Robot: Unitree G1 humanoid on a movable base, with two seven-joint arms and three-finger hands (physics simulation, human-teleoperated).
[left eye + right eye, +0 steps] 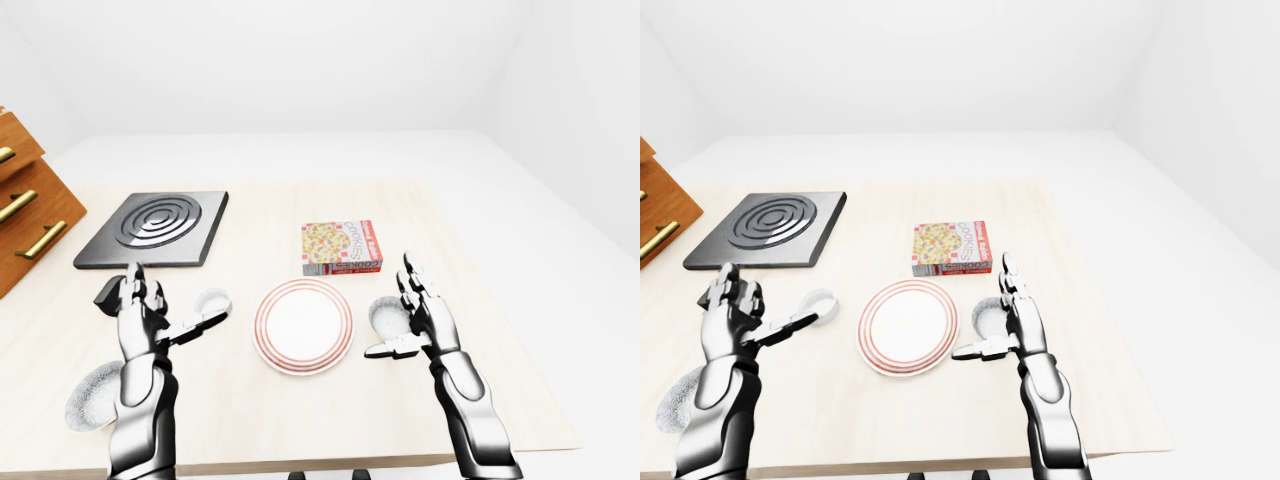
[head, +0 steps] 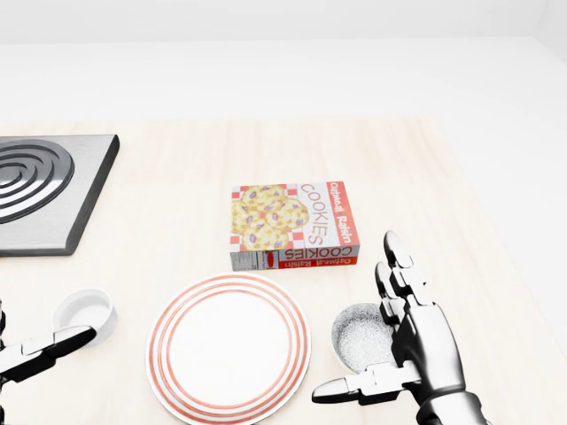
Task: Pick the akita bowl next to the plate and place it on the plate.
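Pale table (image 2: 177, 204), striped plate (image 2: 229, 347) at centre. The left hand (image 1: 136, 308), fingers spread, is almost cut from the head view; the right hand (image 2: 418, 343), likewise spread, partly hides the akita bowl (image 2: 358, 336), sitting on the table just right of the plate.

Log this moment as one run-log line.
phase: pre-grasp | right robot hand: open, beside akita bowl | left robot hand: open | akita bowl: on table, right of plate | plate: empty

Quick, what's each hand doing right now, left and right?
Left hand: open, holding nothing.
Right hand: open, holding nothing, fingers beside the speckled bowl.
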